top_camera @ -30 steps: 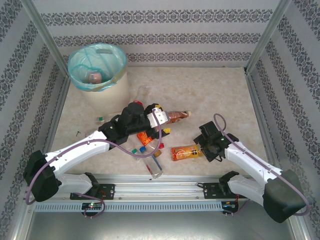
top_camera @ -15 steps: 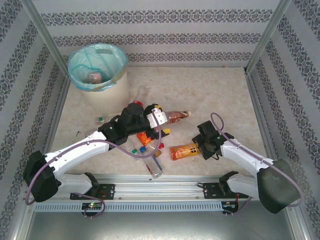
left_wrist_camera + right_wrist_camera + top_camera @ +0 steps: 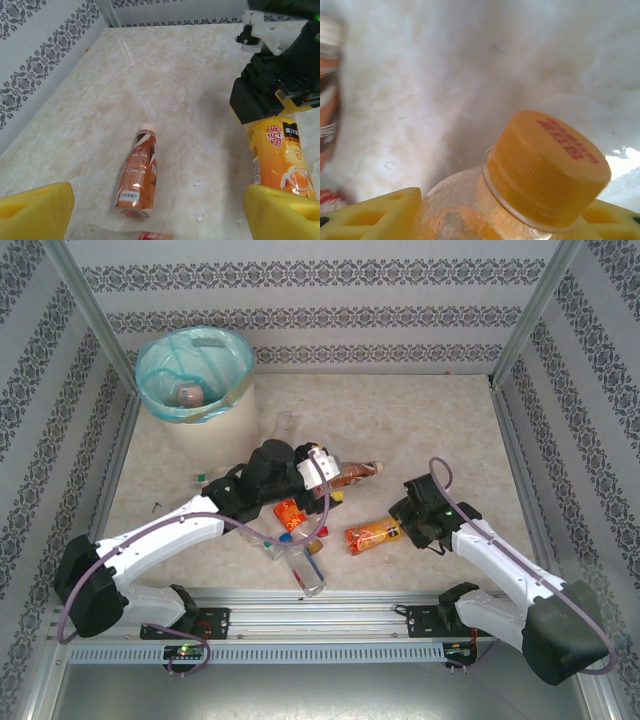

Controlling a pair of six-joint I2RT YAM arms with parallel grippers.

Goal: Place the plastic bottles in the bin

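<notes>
The bin (image 3: 215,425), cream-white with a blue-green liner, stands at the far left with one bottle (image 3: 188,393) inside. A brown-label bottle (image 3: 355,473) (image 3: 137,175) lies on the table just ahead of my left gripper (image 3: 335,483) (image 3: 160,220), which hangs open above it, its yellow fingers (image 3: 35,210) wide apart. An orange bottle (image 3: 372,536) (image 3: 280,155) with an orange cap (image 3: 547,167) lies right of centre. My right gripper (image 3: 402,526) (image 3: 495,220) is shut on its neck end, with a finger on each side.
A red-label bottle (image 3: 290,513) and a clear bottle (image 3: 308,575) lie under the left arm, among small coloured caps (image 3: 285,537). Another clear bottle (image 3: 285,423) lies beside the bin. Patterned walls and metal posts (image 3: 525,315) close the table in on three sides.
My right gripper has closed on the orange bottle, which has turned and shifted slightly. The left gripper has moved a little to the right over the brown-label bottle.
</notes>
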